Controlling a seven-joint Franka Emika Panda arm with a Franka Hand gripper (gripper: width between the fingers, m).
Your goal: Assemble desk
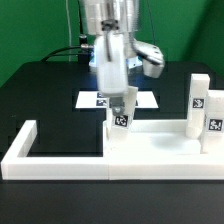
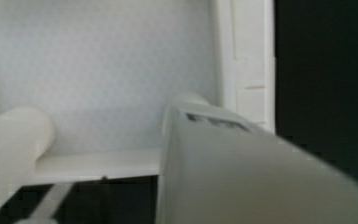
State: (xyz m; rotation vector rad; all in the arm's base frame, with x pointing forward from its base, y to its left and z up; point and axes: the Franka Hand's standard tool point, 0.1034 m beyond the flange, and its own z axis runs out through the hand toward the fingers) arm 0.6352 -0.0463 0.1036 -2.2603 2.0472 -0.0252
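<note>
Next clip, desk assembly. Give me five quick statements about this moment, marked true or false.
1. Two legs stand upright at the exterior view's right. True.
2. The tabletop hangs in the air under the gripper. False: it lies on the black table, against the border frame.
3. The marker board lies behind the gripper. True.
4. A tagged leg stands just below the gripper. True.
5. The border frame is black. False: it is white.
</note>
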